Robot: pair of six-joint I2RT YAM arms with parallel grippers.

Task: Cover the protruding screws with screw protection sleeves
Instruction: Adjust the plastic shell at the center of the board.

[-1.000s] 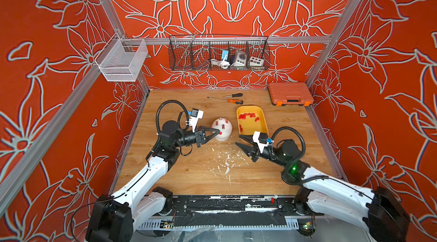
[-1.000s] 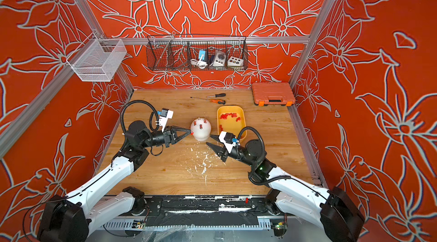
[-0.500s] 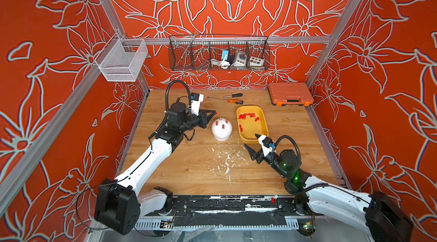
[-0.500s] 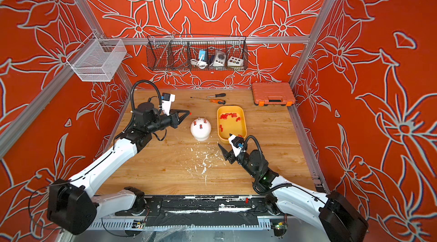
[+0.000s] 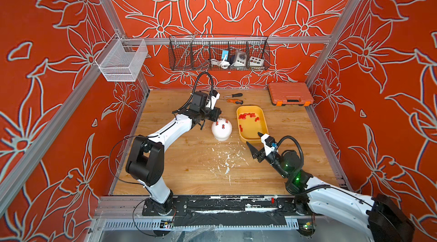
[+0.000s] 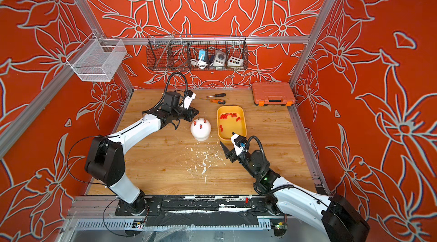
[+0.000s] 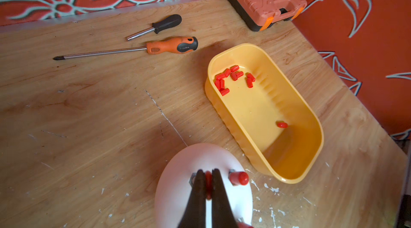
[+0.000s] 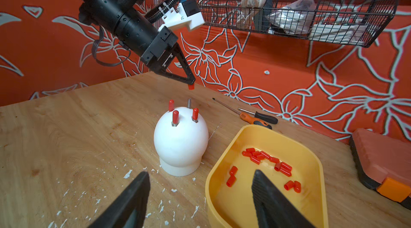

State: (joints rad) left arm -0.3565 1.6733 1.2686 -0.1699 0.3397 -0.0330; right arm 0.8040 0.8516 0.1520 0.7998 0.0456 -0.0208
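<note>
A white dome (image 5: 221, 129) (image 6: 200, 129) (image 8: 181, 137) stands mid-table with the protruding screws on top. Three wear red screw protection sleeves (image 8: 175, 115); one grey screw (image 8: 189, 102) is bare. My left gripper (image 5: 219, 116) (image 6: 197, 113) (image 7: 208, 178) (image 8: 191, 82) hangs just above the bare screw, shut on a red sleeve (image 7: 208, 179) (image 8: 190, 86). Several loose sleeves (image 5: 248, 116) (image 7: 231, 75) (image 8: 266, 159) lie in the yellow tray (image 5: 254, 132) (image 6: 233, 129) (image 7: 266, 109) (image 8: 242, 186). My right gripper (image 5: 253, 138) (image 6: 227, 137) (image 8: 200, 173) is open and holds nothing, at the tray's near end.
Two screwdrivers (image 5: 234, 98) lie behind the dome. An orange tool case (image 5: 290, 93) sits at the back right. A black wire basket (image 5: 218, 54) hangs on the back wall and a white mesh basket (image 5: 120, 60) on the left rail. White flakes (image 5: 227, 160) litter the table.
My left arm swung from the dome's near left side up and back, and now hangs over the dome's top. My right gripper drew back from the dome and opened wider.
</note>
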